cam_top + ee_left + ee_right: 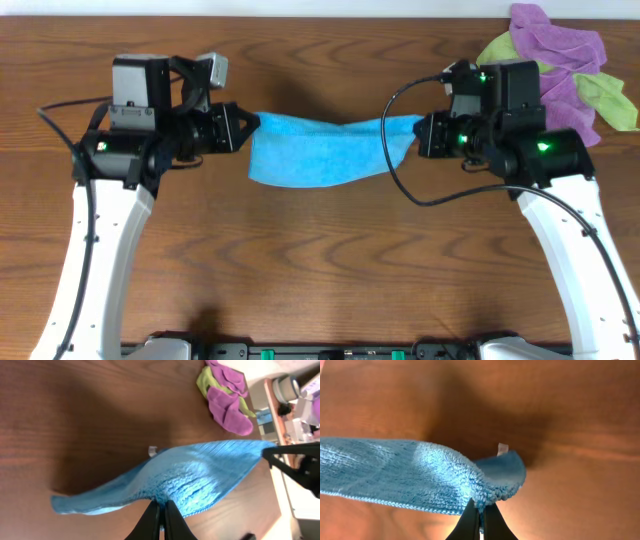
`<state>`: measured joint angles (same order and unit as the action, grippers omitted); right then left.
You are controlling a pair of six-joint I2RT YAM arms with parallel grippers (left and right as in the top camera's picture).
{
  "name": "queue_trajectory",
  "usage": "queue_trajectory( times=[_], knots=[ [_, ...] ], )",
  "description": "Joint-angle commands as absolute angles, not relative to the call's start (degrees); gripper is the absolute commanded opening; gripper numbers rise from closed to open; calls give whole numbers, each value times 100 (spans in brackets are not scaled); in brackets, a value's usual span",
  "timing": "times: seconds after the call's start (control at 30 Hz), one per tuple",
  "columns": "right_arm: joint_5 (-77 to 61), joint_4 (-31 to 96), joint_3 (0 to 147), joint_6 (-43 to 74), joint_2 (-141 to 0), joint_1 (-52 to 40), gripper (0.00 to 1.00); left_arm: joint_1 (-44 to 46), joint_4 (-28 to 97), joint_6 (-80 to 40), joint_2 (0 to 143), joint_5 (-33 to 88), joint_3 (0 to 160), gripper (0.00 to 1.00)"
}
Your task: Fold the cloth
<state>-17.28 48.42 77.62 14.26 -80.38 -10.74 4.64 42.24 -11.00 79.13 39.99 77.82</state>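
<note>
Cloth (315, 155) ends hidden — left gripper (250, 128), right gripper (419, 131) clamped.

The cloth (315, 155) is bright sky blue, with a tiny white tag (503, 448). The table (320, 280) is brown wood with dark wavy lines. At two o'clock lie purple cloths (560, 50) and lime-green cloths (608, 95). The left gripper (245, 128) and right gripper (420, 133) are black, on white arms (95, 250) with small green lights (543, 147).

Premises appeared to be a robotics lab or test station. A left arm (100, 230) and a right arm (580, 240), both cabled, stood at a wood-grain surface (320, 270). Spare purple and lime-green cloths (560, 60) lay piled at one corner. Cluttered equipment (295, 395) stood beyond the edge.
</note>
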Motion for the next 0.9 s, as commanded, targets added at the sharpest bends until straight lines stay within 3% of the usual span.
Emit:
queue_trajectory(
  times=[0.0,0.27,0.87],
  knots=[
    [-967,4683,7826,1629,-8200,-1122,1,440,4012,-965,8368,3747,7791,5],
    [-301,4753,8556,1562,-8737,-1122,1,440,4119,-805,9400,3789,8635,6],
    [-370,6525,8595,1579,-8536,-1310,1,454,5876,-353,9380,4657,9192,6]
  ],
)
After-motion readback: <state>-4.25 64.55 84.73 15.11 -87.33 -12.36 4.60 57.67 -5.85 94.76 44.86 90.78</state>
